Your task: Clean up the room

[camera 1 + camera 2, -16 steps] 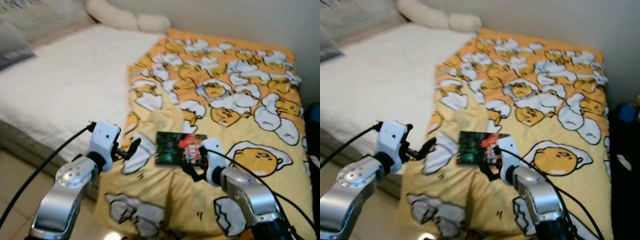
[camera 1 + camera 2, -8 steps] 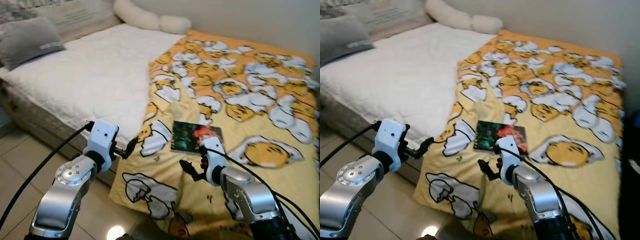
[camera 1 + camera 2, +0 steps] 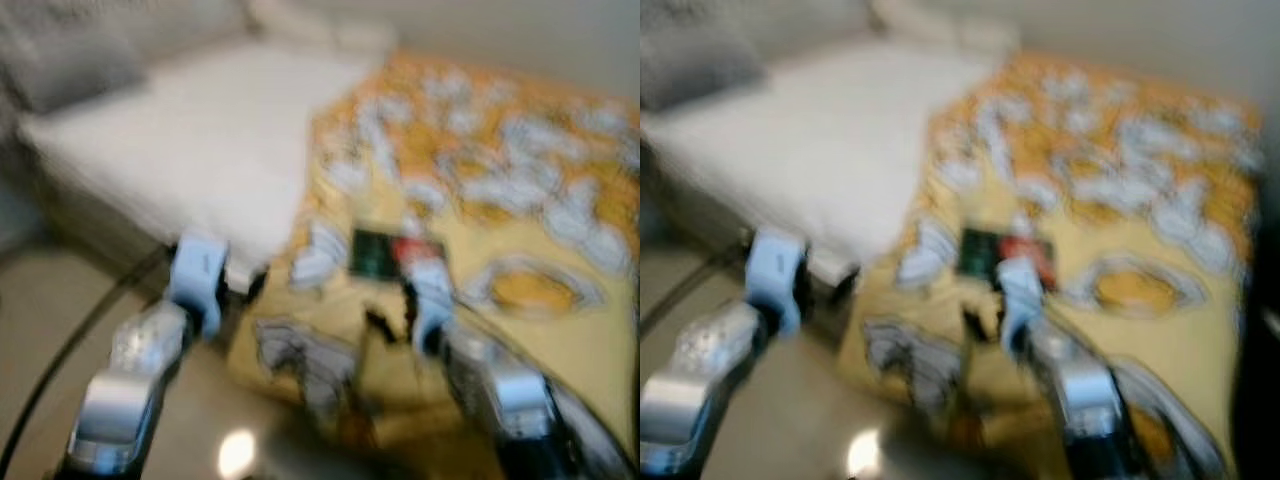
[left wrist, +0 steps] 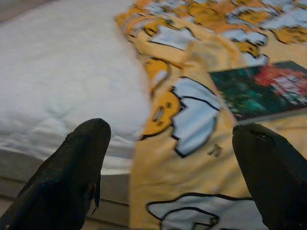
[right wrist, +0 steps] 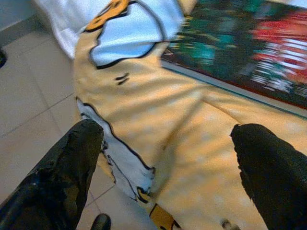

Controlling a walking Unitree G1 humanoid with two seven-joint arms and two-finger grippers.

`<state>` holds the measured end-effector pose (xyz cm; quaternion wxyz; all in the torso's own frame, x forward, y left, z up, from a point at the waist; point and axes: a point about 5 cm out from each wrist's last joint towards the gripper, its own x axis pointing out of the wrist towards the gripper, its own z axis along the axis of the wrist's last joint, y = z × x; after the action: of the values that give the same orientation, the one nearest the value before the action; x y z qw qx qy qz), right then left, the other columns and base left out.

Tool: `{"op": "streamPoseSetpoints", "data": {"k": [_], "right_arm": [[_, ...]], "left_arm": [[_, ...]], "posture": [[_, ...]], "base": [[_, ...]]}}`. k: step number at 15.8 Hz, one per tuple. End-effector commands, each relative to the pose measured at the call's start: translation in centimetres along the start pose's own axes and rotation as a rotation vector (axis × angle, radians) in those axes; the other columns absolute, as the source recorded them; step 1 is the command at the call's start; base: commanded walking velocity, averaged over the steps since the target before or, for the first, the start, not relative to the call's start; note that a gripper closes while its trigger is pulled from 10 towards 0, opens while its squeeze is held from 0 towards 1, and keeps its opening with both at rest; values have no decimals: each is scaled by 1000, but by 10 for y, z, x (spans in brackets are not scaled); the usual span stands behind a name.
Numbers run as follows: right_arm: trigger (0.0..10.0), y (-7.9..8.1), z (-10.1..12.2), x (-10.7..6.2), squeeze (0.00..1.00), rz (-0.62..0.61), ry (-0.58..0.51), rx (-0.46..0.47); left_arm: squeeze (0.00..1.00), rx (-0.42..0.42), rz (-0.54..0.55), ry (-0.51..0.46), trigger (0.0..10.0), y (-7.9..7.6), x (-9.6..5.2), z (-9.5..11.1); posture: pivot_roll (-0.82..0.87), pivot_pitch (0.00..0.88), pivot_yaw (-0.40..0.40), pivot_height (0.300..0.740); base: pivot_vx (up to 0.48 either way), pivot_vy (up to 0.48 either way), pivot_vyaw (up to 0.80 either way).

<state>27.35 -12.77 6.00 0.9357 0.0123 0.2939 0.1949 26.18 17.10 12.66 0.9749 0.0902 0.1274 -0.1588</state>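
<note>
White bed (image 3: 190, 150) w/ grey pillow (image 3: 75, 65), tiled floor (image 5: 33, 91), pale wall (image 3: 520, 35), blurred

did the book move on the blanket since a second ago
No. The book lies on the same spot of the yellow blanket, beside the same white egg print; the head views shifted because the camera moved.

Head pair blurred, facing down over bed (image 3: 180, 170); wrist views close, sharing book (image 4: 261, 88).
</note>
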Motion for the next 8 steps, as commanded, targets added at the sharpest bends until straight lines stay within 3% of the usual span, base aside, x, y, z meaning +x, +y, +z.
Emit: {"op": "streamPoseSetpoints", "data": {"k": [1,8], "right_arm": [[10000,-8,6,-2,0,-35,-24,-11],[10000,-5,10,2,0,-27,-21,-29]], "left_arm": [[0,5,-9,-27,10000,-2,2,7],[0,14,-23,-29,10000,-1,4,9]], "posture": [[-44,0,3,740],[-45,0,9,740]], "base": [[266,0,0],[268,0,0]]}}
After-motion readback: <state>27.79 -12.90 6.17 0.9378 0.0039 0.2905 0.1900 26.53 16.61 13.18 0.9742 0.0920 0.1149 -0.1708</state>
